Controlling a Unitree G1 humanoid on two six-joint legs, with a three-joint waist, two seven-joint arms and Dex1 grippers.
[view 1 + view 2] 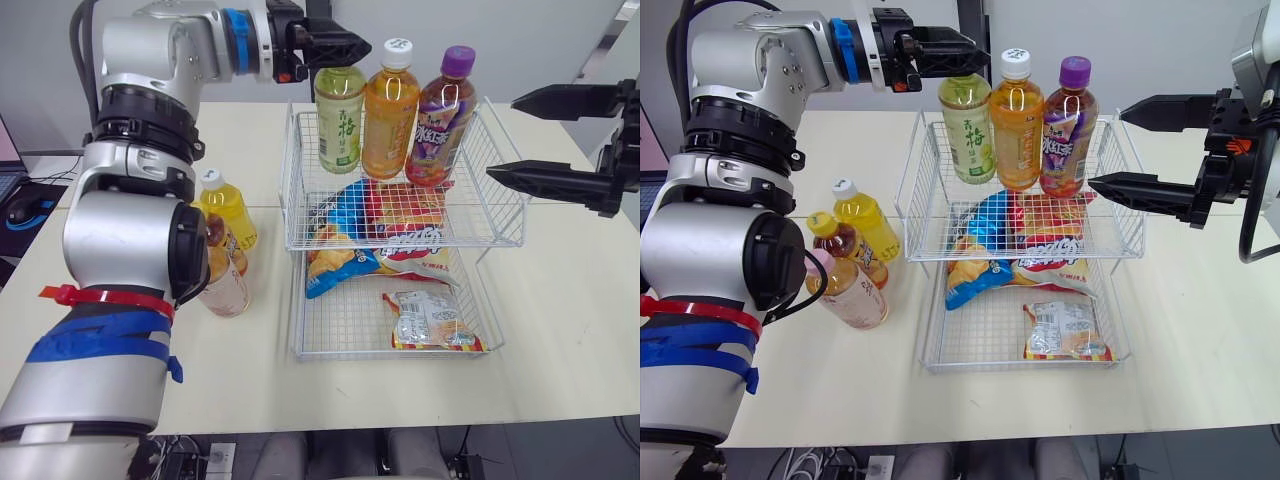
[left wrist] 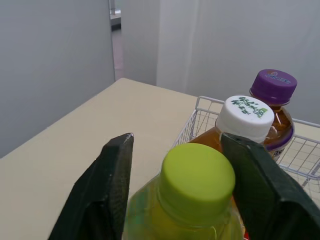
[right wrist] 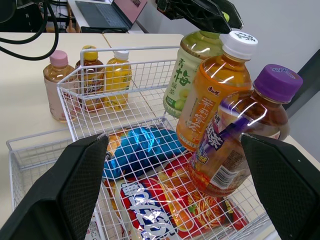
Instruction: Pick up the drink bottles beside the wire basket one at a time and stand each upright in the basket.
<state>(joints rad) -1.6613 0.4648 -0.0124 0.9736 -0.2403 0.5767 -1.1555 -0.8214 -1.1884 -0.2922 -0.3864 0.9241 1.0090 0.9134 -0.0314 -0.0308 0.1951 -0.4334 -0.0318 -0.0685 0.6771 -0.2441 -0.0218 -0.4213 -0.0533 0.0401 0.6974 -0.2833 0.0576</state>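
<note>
Standing upright in basket [image 1: 508,190], green bottle [image 1: 339,118] — cap up (left hand [image 1: 352,45] astride)

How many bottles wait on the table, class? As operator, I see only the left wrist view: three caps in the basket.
Observer: Three stand on the table, left of the basket: the yellow bottle, the tea bottle and the pink-capped bottle.
Operator: Where is the right gripper?
Observer: The right gripper is open, right of the purple-capped bottle.
</note>
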